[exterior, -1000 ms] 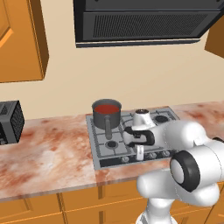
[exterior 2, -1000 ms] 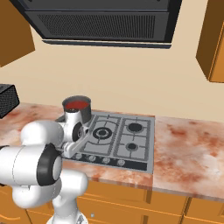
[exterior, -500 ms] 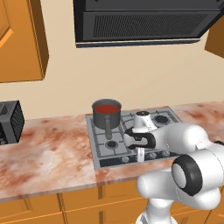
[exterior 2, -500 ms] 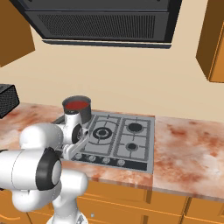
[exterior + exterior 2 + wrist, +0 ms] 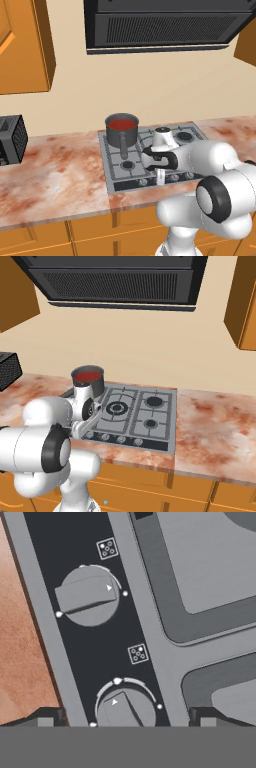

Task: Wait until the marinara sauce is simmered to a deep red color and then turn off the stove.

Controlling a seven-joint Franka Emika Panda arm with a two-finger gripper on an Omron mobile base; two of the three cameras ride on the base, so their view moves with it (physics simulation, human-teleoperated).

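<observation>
The marinara sauce point(image 5: 122, 123) point(image 5: 87, 376) is a flat red disc in a small dark grey saucepan point(image 5: 121, 134) on the rear left burner of the stove point(image 5: 116, 172) point(image 5: 156, 422). My gripper point(image 5: 159, 175) point(image 5: 86, 425) hangs over the front row of knobs, pointing down. In the hand view the gripper point(image 5: 125, 719) is open, and its two dark fingertips point(image 5: 47, 718) stand on either side of a round grey knob point(image 5: 125, 708) without touching it. A second knob point(image 5: 87, 596) sits further along the dark panel.
A black toaster point(image 5: 10, 140) point(image 5: 7, 368) stands at the left on the marbled counter point(image 5: 60, 170) point(image 5: 25, 652). The black range hood point(image 5: 165, 25) hangs above the stove, with orange cabinets on both sides. The pan's handle point(image 5: 123, 146) points toward the front.
My hand has sunk slightly toward the knob row. The jaws stay wide, and the pan and sauce have not moved.
</observation>
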